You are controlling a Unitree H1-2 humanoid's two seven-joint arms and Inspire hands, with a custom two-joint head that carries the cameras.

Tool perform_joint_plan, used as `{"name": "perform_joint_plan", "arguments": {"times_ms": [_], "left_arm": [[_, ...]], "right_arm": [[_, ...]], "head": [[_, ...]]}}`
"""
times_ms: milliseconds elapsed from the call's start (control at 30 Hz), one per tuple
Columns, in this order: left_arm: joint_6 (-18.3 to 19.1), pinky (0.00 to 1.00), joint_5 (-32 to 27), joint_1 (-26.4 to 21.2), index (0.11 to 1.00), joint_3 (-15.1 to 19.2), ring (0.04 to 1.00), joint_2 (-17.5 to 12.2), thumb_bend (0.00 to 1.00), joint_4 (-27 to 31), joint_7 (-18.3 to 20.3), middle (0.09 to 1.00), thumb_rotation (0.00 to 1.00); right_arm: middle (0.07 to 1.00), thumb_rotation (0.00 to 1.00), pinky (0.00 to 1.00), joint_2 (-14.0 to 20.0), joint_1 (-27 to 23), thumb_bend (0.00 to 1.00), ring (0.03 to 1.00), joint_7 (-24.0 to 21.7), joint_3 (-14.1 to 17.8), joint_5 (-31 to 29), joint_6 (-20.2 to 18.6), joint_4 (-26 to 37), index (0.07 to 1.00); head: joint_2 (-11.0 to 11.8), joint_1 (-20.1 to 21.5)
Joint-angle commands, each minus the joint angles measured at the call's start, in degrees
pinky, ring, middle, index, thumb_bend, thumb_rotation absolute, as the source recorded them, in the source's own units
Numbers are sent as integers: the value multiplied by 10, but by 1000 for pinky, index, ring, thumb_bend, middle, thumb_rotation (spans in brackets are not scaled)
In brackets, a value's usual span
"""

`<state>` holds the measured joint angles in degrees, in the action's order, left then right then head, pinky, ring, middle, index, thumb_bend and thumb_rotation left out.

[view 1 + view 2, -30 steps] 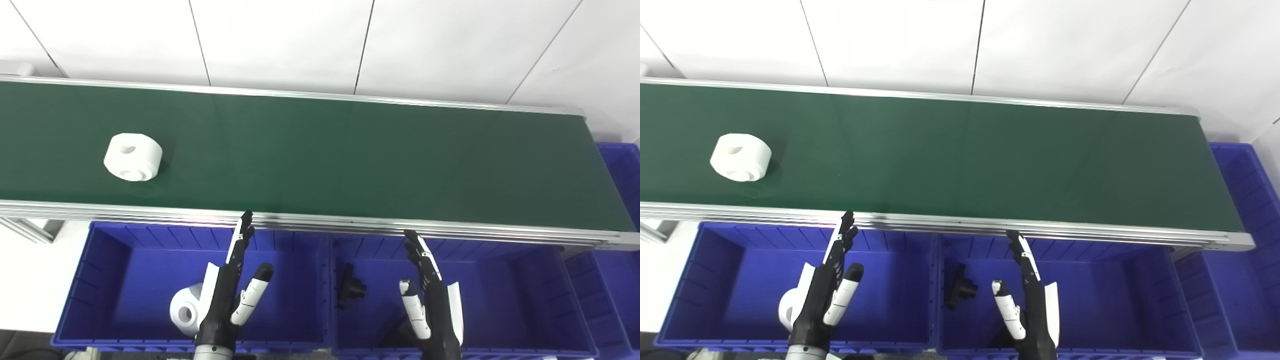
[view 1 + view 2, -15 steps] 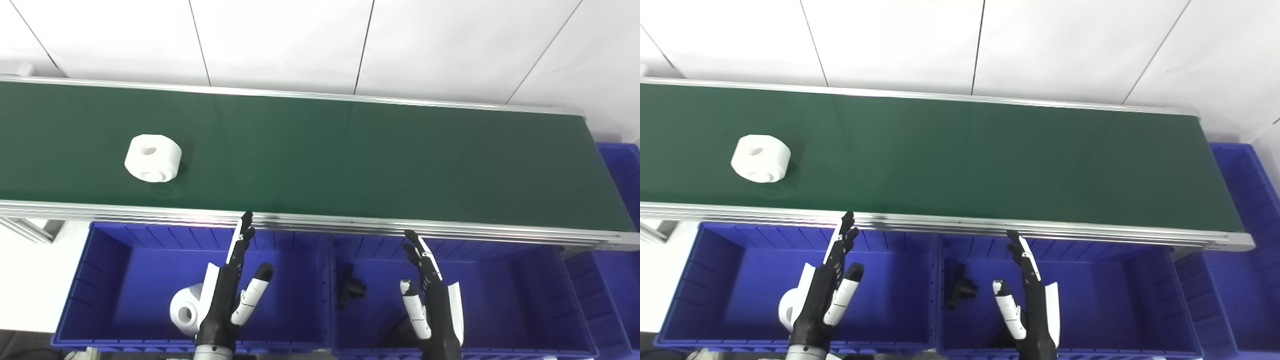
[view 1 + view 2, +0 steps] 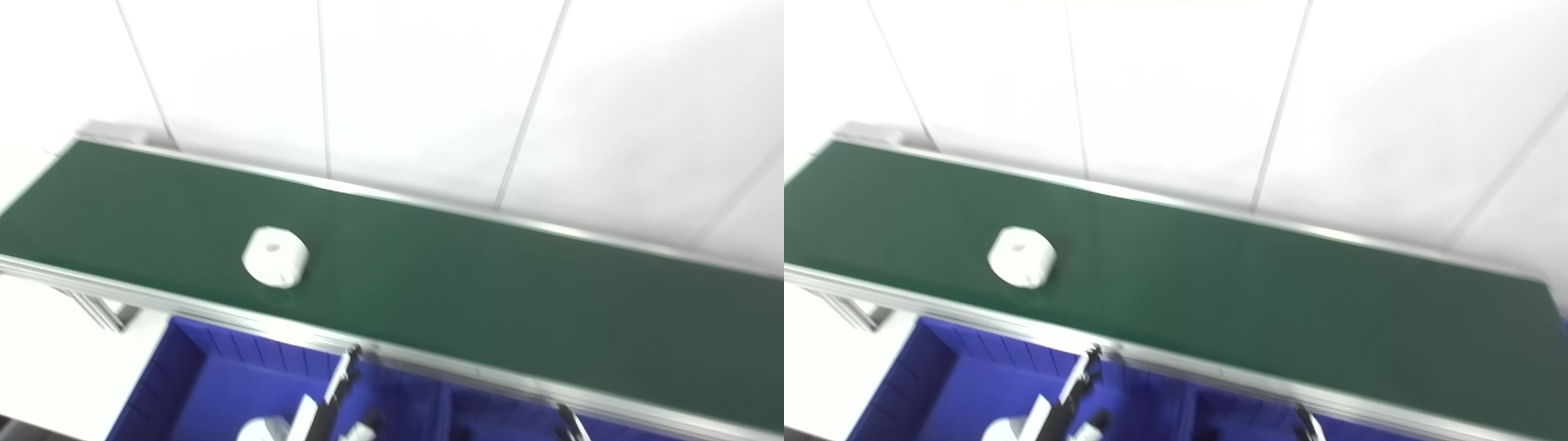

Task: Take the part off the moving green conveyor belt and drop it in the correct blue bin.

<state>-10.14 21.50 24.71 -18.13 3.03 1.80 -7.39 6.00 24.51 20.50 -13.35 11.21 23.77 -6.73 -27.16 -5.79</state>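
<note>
Part: white part (image 3: 275, 264) rides near the belt's (image 3: 490, 288) front edge — we reach early.
Left hand (image 3: 331, 407): fingers apart, empty.
Right hand (image 3: 572, 425): barely visible — we cannot tell.

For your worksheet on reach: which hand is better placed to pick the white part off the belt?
Probably left. The left hand rises just below and right of the white part; the right hand sits farther along the green conveyor belt.

no readable text, labels or numbers anywhere
</note>
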Motion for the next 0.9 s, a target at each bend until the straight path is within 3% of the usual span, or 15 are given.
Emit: {"name": "perform_joint_plan", "arguments": {"times_ms": [0, 233, 400, 500, 567, 667, 867], "left_arm": [[-19, 865, 13, -9, 1000, -40, 928, 65, 593, -10, -19, 1000, 959], [-22, 817, 16, -15, 1000, -43, 911, 56, 611, 4, -18, 1000, 906], [-24, 798, 13, -14, 1000, -50, 935, 28, 680, 83, 8, 1000, 821], [9, 773, 36, -35, 1000, -48, 946, -12, 770, 155, 51, 998, 754], [20, 751, 53, -72, 917, -36, 902, -46, 879, 191, 83, 923, 642], [15, 733, 85, -168, 846, -2, 833, -108, 935, 209, 122, 847, 609], [2, 839, 155, -296, 847, 7, 847, -187, 978, 184, 174, 855, 482]], "right_arm": [[951, 1000, 901, 7, -7, 722, 906, 6, -4, -10, 31, 4, 902], [938, 1000, 882, 11, -17, 702, 887, 23, -16, -6, 31, -8, 894], [944, 1000, 889, 10, -14, 737, 893, 20, -26, -6, 31, 0, 898], [944, 1000, 874, 7, -14, 746, 888, 23, -30, -3, 31, 3, 902], [947, 1000, 864, 1, -13, 758, 885, 25, -29, 2, 31, 6, 909], [937, 1000, 885, -8, -15, 746, 883, 36, -33, 18, 31, 9, 905], [932, 1000, 905, -22, -18, 706, 881, 40, -37, 31, 31, 16, 901]], "head": [[0, -2], [-4, 2], [-17, 10], [-22, 14], [-27, 19], [-42, 36], [-56, 61]]}}
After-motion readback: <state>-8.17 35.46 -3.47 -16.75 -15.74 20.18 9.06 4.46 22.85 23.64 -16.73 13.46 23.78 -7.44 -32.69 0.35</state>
